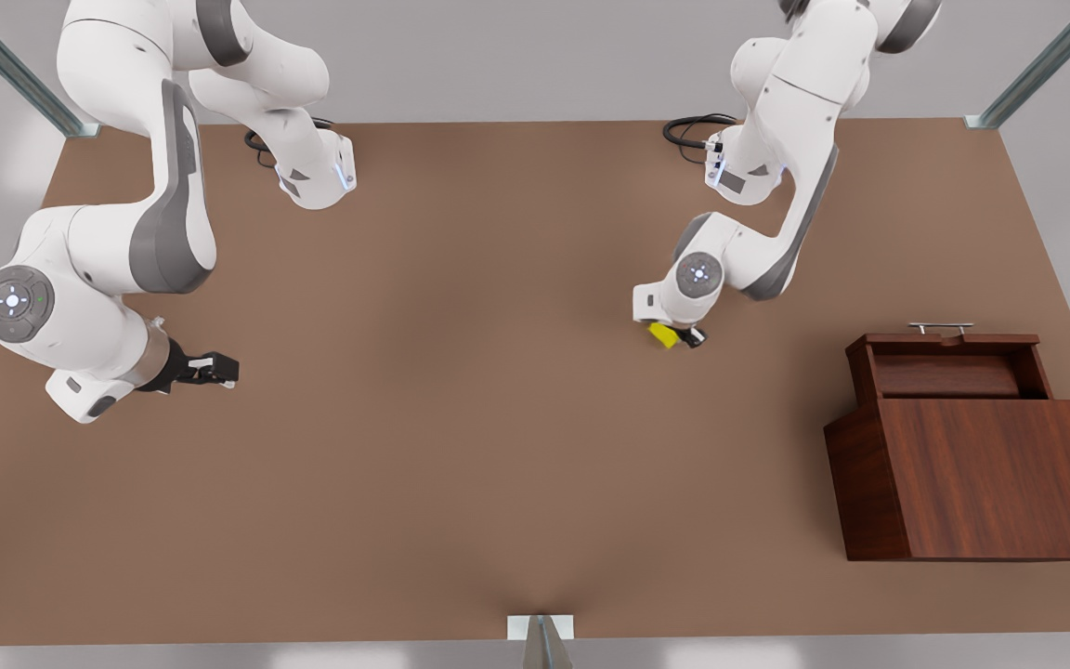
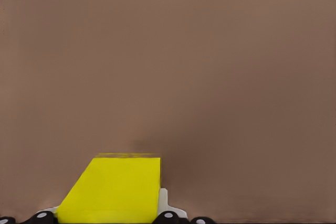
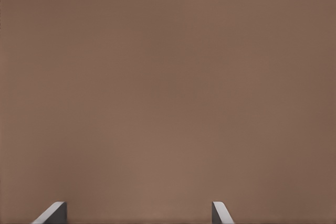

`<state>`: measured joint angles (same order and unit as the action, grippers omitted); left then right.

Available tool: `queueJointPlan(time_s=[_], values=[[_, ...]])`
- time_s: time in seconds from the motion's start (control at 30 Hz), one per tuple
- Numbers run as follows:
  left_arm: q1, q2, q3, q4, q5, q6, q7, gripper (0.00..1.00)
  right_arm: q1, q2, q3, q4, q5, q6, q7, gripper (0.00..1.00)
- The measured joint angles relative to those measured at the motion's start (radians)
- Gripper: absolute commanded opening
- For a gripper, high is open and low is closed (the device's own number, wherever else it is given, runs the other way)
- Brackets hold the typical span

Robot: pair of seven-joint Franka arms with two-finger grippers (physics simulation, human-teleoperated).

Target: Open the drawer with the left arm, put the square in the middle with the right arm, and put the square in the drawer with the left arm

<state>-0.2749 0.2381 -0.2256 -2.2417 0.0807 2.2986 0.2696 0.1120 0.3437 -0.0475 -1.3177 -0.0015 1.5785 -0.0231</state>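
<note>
The yellow square sits tilted between the fingers of my left gripper, which is shut on it just over the table's middle, on the front view's right. The drawer is pulled open at the cabinet's far side, its silver handle facing away, and its inside is bare. My right gripper waits low over the table on the front view's left, open with nothing between its fingers.
The wooden cabinet stands at the front view's right, near the table edge. Both arm bases are mounted at the back with black cables. Metal frame posts mark the edges.
</note>
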Motion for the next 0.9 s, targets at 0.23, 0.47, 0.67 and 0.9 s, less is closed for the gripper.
queueJointPlan(time_s=[0.23, 0.47, 0.67, 0.9], values=[[0.175, -0.19, 0.034, 0.181, 0.038, -0.539, 0.094, 0.74, 0.0, 0.0, 0.0, 0.0, 0.0, 0.0, -0.001, 1.0], [0.098, -0.228, 0.358, 0.293, 0.098, -0.6, 0.189, 0.75, 0.0, 0.002, 0.0, 0.0, 0.002, 0.0, -0.001, 1.0], [0.258, -0.218, 0.462, 0.376, 0.078, -0.594, 0.204, 0.99, -0.002, 0.002, 0.0, 0.0, 0.002, 0.0, -0.001, 1.0], [0.331, -0.072, 0.357, 0.693, 0.005, -0.686, -0.26, 1.0, -0.001, 0.002, 0.0, 0.002, 0.002, 0.002, -0.003, 1.0]])
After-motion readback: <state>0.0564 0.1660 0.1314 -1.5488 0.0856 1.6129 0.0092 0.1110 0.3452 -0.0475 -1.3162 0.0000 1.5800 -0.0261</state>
